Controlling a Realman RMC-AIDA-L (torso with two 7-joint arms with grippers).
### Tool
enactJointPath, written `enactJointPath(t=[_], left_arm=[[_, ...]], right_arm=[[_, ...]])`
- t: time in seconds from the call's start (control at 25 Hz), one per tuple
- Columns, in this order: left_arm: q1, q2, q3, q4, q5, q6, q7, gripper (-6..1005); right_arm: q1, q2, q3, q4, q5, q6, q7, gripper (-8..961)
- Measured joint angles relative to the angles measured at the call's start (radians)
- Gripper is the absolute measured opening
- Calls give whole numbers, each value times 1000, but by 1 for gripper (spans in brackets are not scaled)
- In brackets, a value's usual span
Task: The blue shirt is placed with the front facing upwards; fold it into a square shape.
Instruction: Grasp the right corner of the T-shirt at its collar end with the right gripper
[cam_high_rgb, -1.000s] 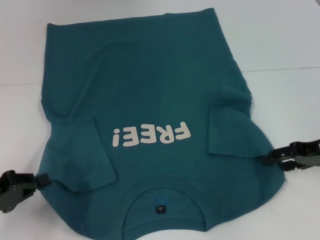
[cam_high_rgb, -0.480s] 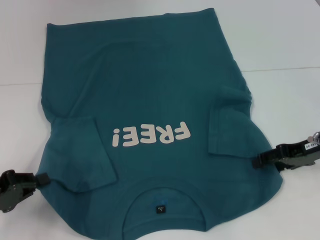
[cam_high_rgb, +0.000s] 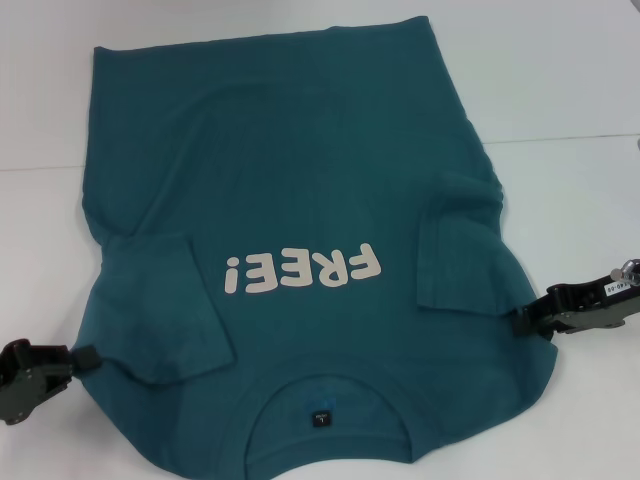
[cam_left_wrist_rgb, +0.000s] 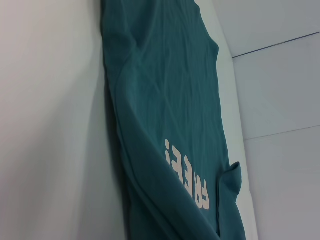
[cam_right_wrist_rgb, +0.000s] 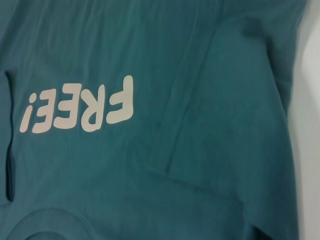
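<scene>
The blue shirt (cam_high_rgb: 300, 180) lies front up on the white table, collar and black neck label (cam_high_rgb: 320, 416) nearest me. Its white "FREE!" lettering (cam_high_rgb: 300, 270) reads upside down to me. Both short sleeves are folded in over the chest. My left gripper (cam_high_rgb: 85, 357) rests at the shirt's near-left shoulder edge, touching the cloth. My right gripper (cam_high_rgb: 522, 320) sits at the near-right shoulder edge, tip against the fabric. The left wrist view shows the shirt (cam_left_wrist_rgb: 165, 100) lengthwise. The right wrist view is filled by the shirt (cam_right_wrist_rgb: 200, 150) and its lettering.
The white table (cam_high_rgb: 560, 90) shows bare surface behind and to both sides of the shirt. A seam line (cam_high_rgb: 570, 138) runs across the tabletop on the right. The shirt's collar end lies near the table's front edge.
My right gripper slid in towards the shirt's right shoulder, turned its wrist, then eased back slightly. The cloth edge there drew inward a little. My left gripper stayed put.
</scene>
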Motion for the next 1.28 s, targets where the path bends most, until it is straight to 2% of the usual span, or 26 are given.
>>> enactJointPath(t=[0.28,0.4,0.6,1.28], left_arm=[[0,0,0,0,0,2,0,7],[0,0,0,0,0,3,-1,7],[0,0,0,0,0,5,-1,7],[0,0,-1,0,0,7,-2,7]], right_arm=[[1,-4,0,-3,3,-13,-2,337],[3,-6,0,-4,1,-20,-7,94],[0,-12,0,-5,-1,-34,-8,36],[-7,-24,-24,-24,-51,-64,7,49]])
